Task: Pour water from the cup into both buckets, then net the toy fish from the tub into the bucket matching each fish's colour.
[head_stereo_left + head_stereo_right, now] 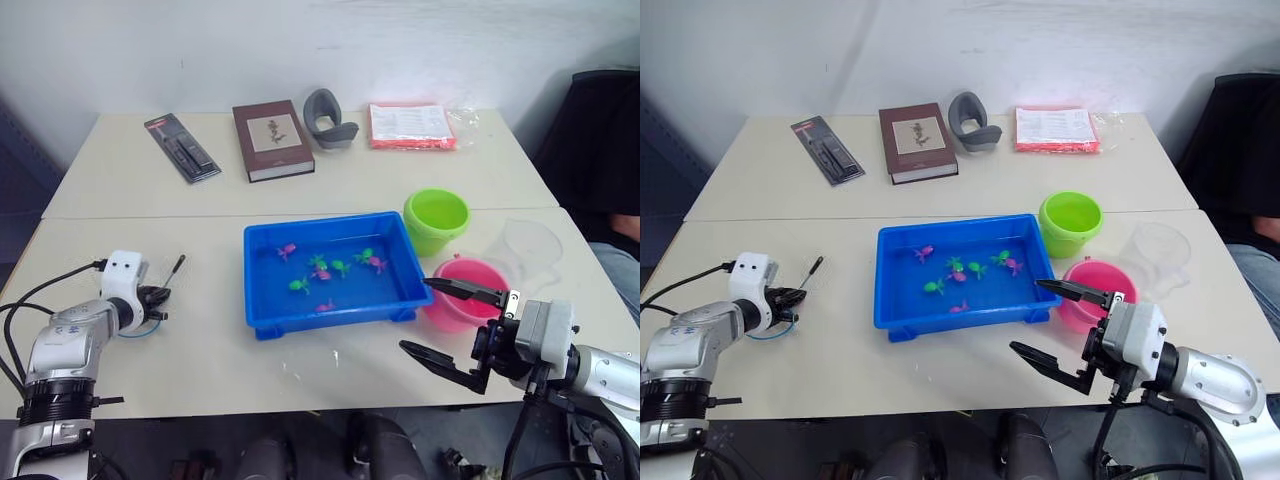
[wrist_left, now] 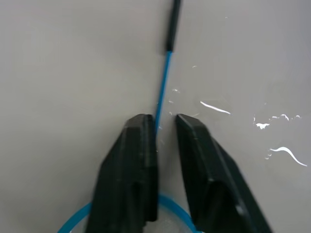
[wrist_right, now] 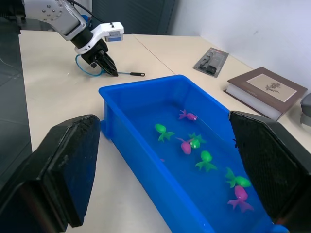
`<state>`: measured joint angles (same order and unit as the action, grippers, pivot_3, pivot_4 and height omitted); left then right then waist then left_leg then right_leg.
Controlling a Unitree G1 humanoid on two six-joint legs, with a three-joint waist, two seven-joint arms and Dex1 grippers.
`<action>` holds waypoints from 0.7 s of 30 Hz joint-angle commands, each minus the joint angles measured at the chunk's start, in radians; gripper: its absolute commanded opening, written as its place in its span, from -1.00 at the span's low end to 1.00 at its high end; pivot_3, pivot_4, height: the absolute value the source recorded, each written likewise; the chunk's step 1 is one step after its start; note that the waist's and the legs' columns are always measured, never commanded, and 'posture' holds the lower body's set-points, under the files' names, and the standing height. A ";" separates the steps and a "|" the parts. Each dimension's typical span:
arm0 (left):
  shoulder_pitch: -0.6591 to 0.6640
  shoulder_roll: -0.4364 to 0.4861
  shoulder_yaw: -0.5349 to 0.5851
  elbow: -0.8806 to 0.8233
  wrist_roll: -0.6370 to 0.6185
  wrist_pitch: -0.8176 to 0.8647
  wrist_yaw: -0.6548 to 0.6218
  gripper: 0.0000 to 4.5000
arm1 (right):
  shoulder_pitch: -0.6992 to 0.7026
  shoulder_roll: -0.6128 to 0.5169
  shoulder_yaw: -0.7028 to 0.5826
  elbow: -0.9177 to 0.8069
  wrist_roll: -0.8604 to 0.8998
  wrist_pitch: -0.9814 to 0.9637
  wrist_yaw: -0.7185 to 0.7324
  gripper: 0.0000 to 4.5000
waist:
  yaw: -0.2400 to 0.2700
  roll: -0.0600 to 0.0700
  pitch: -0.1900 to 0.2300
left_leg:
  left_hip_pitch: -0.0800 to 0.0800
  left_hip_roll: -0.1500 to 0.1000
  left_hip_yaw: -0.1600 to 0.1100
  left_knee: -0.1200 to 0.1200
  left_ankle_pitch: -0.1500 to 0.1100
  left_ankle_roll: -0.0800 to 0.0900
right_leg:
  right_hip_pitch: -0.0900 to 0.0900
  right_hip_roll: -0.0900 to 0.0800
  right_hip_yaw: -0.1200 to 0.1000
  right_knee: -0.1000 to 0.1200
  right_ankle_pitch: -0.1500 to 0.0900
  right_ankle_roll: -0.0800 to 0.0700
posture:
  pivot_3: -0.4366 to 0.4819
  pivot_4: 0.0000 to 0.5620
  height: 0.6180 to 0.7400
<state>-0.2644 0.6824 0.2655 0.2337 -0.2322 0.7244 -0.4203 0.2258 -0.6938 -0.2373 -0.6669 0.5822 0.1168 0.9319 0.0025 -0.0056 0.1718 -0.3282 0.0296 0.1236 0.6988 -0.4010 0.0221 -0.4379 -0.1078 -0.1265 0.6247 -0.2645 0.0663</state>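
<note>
2 hands are in play, and I judge the pouring is behind me: the clear cup (image 1: 1157, 253) stands empty-looking on the counter (image 1: 200, 330) just beside the pink bucket (image 1: 1095, 292), with the lime green bucket (image 1: 436, 220) near it by the tub's far right corner. So the step in hand is taking up the net.

My left hand (image 2: 165, 127) sits low over the net (image 2: 165, 73), its 2 black fingers narrowly parted on either side of the thin blue shaft where it meets the hoop; one finger touches the shaft, but I can't say the grip is closed yet. The black handle end points away toward the tub (image 1: 262, 300). My right hand (image 1: 455, 325) hovers wide open and empty in front of the pink bucket, just off the tub's near right corner.

Next I need to pinch the shaft firmly, lift it off the counter and carry the hoop to the tub. The shaft is thin and smooth, so it could roll or slip between the pads.

The tub is glossy bright blue plastic, shallow and rectangular with a rolled rim. About 7 toy fish (image 3: 206, 160) sit in it, green and magenta, small and finned. Water droplets glint on the matte pale counter near the net.
</note>
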 commanded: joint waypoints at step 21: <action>-0.337 0.172 -0.424 -0.355 -0.167 -0.400 -1.024 -0.99 | -0.604 -0.210 0.237 0.027 0.343 0.812 -0.304 1.00 | 0.019 -0.001 0.004 | -0.008 -0.002 -0.003 0.004 0.001 0.001 | -0.003 0.005 -0.004 -0.001 0.000 0.000 | -0.05 -0.47 1.00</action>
<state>-0.5798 0.8621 -0.1369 -0.0881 -0.4055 0.3109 -1.4328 -0.3541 -0.9146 -0.0132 -0.6344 0.9019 0.8793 0.6575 0.0215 -0.0069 0.1753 -0.3374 0.0279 0.1207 0.7035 -0.3999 0.0237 -0.4412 -0.1023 -0.1306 0.6237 -0.2642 0.0668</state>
